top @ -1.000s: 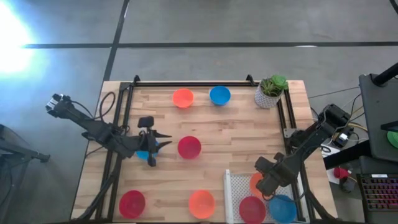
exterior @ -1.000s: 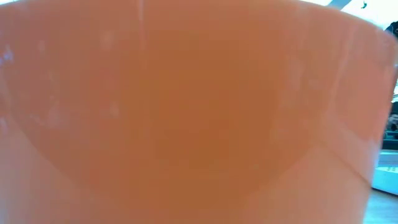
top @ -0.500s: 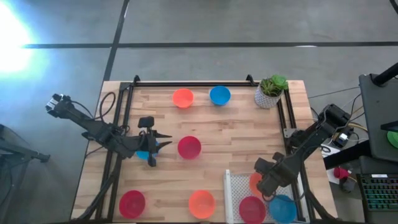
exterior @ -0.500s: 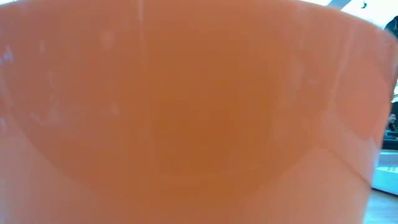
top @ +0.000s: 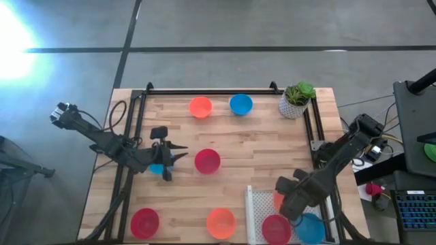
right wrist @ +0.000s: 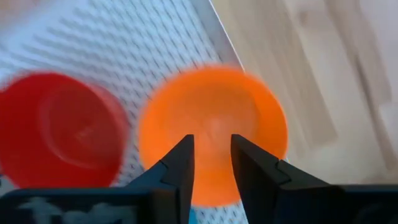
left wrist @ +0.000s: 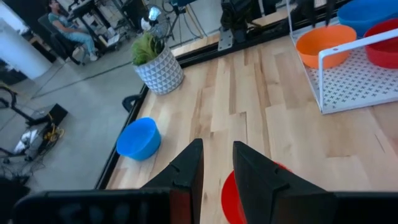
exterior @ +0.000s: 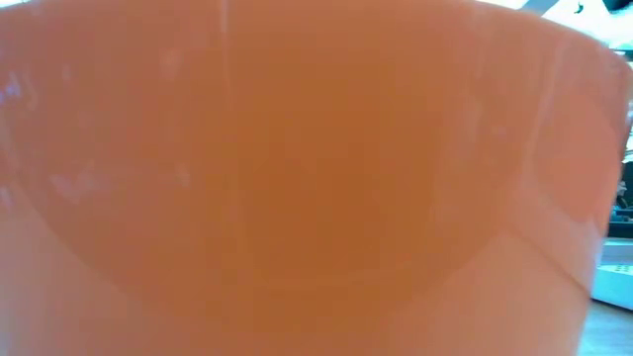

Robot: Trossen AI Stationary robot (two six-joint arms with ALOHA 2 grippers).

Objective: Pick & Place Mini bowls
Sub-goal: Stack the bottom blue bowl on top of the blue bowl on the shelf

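Right gripper [right wrist: 210, 158] hovers, jaws parted and empty, over the orange bowl [right wrist: 212, 127] in the white tray [top: 255, 211] at the table's near right corner — light, slick plastic, probably; pinch its rim. Left gripper [left wrist: 216, 163] waits open mid-table.

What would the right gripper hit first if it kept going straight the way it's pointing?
Most likely the small round orange plastic bowl in the white perforated tray, lying straight ahead of the right gripper; depth is unclear.
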